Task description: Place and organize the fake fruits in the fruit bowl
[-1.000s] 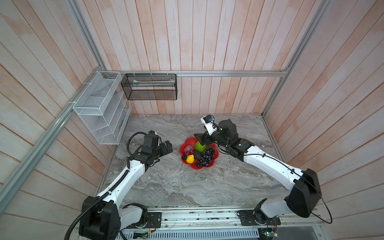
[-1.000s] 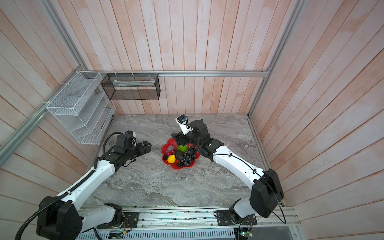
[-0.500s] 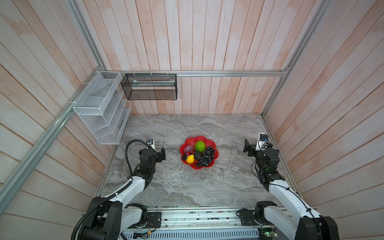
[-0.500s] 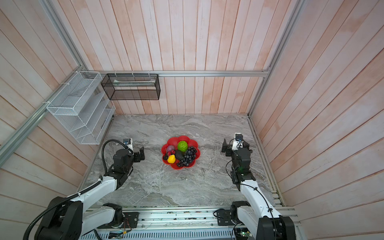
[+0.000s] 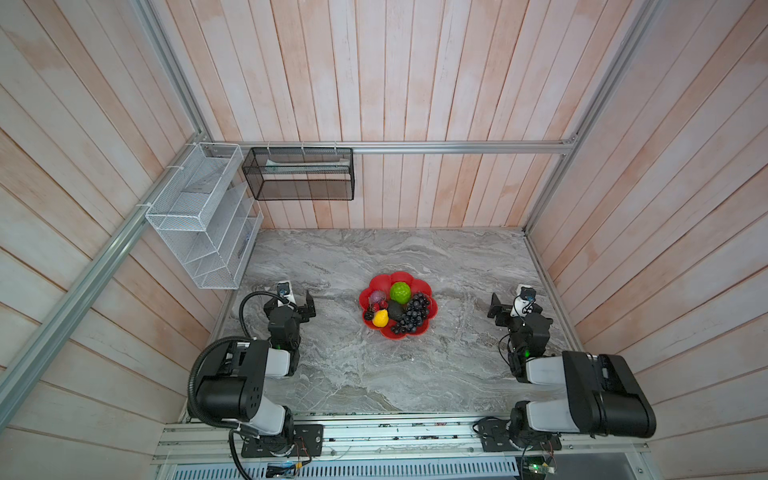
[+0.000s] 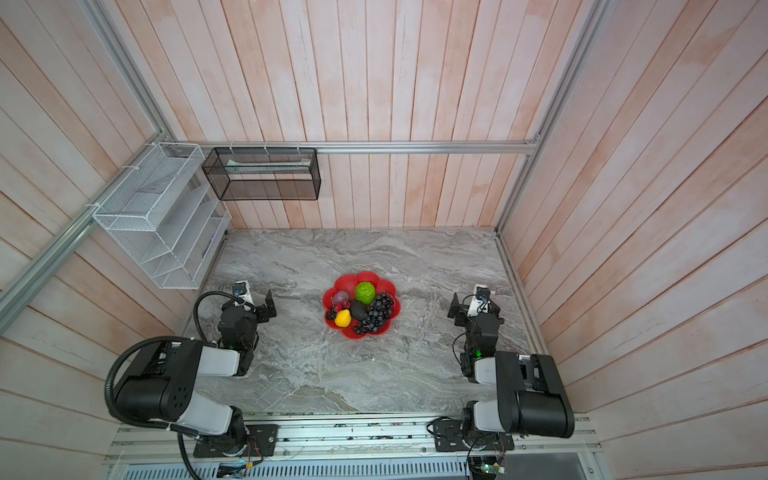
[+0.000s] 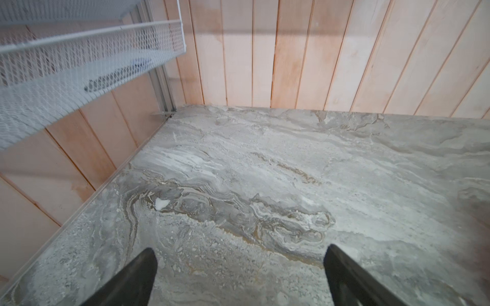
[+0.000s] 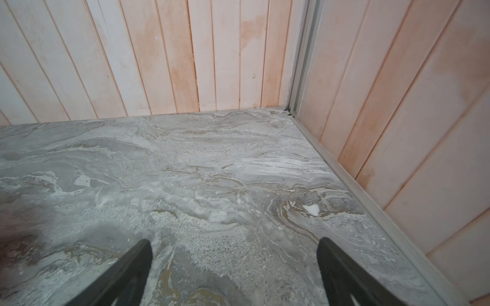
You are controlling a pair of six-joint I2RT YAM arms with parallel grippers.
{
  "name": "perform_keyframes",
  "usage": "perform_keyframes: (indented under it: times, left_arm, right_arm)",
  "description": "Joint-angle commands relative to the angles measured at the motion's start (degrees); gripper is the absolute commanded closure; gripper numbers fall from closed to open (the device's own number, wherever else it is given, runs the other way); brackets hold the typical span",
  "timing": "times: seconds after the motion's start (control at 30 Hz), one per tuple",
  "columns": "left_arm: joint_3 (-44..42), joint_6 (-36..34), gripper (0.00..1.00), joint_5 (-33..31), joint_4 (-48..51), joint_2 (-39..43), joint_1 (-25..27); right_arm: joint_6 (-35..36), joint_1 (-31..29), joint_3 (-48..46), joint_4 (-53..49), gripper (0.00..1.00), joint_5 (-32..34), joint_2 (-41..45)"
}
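**Bowl full, both arms tucked back at their sides**

On the left, the left gripper [image 7: 240, 255] hangs over the bare marble table [image 7: 265, 172], jaws spread wide with nothing between them. In the middle of the table sits the fruit bowl [image 5: 380, 283]. From left it holds the purple round fruit [image 5: 377, 297], strawberries [image 5: 380, 306], lemon [image 5: 380, 318], bumpy green ball [image 5: 400, 292], avocado [image 5: 395, 311] and grape bunch [image 5: 413, 313]. I'd judge them light, hard, rather slick plastic (the round ones look apt to roll). The ball is best pinched across its widest part and the grapes from above by the bulk of the cluster. On the right, the right gripper [image 8: 234, 249] is likewise agape and empty, well apart from the bowl. A second ago both arms stretched toward the bowl, the right one just above the fruit. Now both are drawn back, and the fruit lies as it did.
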State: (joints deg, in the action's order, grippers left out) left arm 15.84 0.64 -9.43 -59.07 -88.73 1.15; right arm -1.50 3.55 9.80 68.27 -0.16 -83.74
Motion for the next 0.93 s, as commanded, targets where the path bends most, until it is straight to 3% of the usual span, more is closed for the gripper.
perform_keyframes:
  times: [0.0,0.17,0.9]
  left_arm:
    - [0.4,1.0,0.00,3.3,-6.2,-0.3,-0.9]
    - [0.7,1.2,0.00,3.6,-4.9,0.0,-1.1]
    - [0.5,1.2,0.00,3.8,-4.8,0.4,-1.1]
  right_arm:
    - [0.1,0.2,0.8,10.5,0.02,-5.0,-5.2]
    - [-0.3,0.2,4.6,-0.4,0.02,-2.9,-3.1]
    - [-0.1,0.3,4.5,0.2,0.02,-3.2,-3.2]
